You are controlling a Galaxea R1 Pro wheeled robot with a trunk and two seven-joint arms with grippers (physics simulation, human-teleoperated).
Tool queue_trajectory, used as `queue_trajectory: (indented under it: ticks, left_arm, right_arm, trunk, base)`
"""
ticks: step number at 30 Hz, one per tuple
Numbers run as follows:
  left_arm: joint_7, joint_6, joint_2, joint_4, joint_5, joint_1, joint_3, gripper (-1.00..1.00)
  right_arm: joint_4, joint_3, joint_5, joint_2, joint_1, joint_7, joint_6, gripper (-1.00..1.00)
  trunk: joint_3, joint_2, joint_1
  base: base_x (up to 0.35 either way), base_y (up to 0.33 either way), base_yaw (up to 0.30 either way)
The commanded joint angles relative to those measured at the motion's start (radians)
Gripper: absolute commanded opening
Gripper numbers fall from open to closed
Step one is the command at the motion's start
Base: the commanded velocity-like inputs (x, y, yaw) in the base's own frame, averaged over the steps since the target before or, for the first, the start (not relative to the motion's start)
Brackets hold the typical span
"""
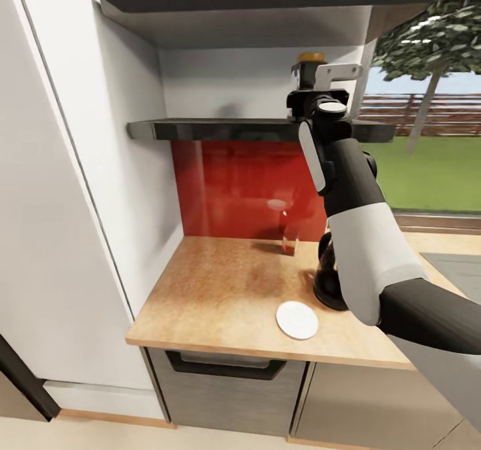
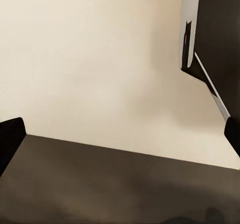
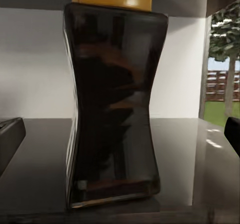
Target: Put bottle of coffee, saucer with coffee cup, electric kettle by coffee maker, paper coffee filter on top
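Head view: right arm raised to the dark kitchen shelf (image 1: 220, 129), its right end effector (image 1: 314, 79) level with the bottle of coffee (image 1: 311, 57), whose yellow lid shows just above the wrist; how far the fingers stand apart cannot be told from here. Below, on the wooden counter (image 1: 220, 289), a white round saucer (image 1: 296, 319) lies near the front edge, with the black coffee maker (image 1: 329, 283) just behind it, partly hidden by the forearm. A small glass-like item stands against the red backsplash (image 1: 234, 189), too unclear to name. Left wrist view: pale floor and a dark flat surface; left end effector (image 2: 120, 139) spread wide, dark fingertips (image 2: 11, 141) at both picture edges, nothing between them. Right wrist view: bottle of coffee (image 3: 112, 104) upright on the shelf (image 3: 200, 154), dark waisted glass, yellow cap, centred between the fingertips (image 3: 9, 141), which sit wide apart at both edges and clear of the glass. Window with tree and fence beyond the shelf end.
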Motion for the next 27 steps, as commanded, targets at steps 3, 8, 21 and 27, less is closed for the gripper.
queue_trajectory:
  ticks: [3,8,21,27]
  left_arm:
    - [0.003,0.002,0.001,0.000,-0.011,-0.001,0.008,1.00]
    - [0.003,-0.001,0.002,0.000,-0.011,0.000,0.008,1.00]
    - [0.003,0.002,0.002,0.000,-0.011,0.000,0.007,1.00]
    - [0.003,0.001,0.001,0.000,-0.011,0.000,0.006,1.00]
  right_arm:
    - [-0.001,0.001,0.005,0.000,-0.001,-0.002,0.008,1.00]
    - [-0.001,0.001,0.006,0.000,-0.001,-0.002,0.008,1.00]
    - [-0.001,0.001,0.006,0.000,0.000,-0.002,0.008,1.00]
    - [-0.003,0.000,0.008,0.000,0.000,-0.002,0.008,1.00]
  trunk:
    - [-0.002,-0.002,0.001]
    - [-0.002,-0.002,0.001]
    - [-0.002,-0.002,0.001]
    - [-0.002,-0.002,0.001]
  base:
    - [0.278,0.000,0.000]
    - [0.210,0.000,0.000]
    - [0.101,0.000,0.000]
    - [0.035,0.000,0.000]
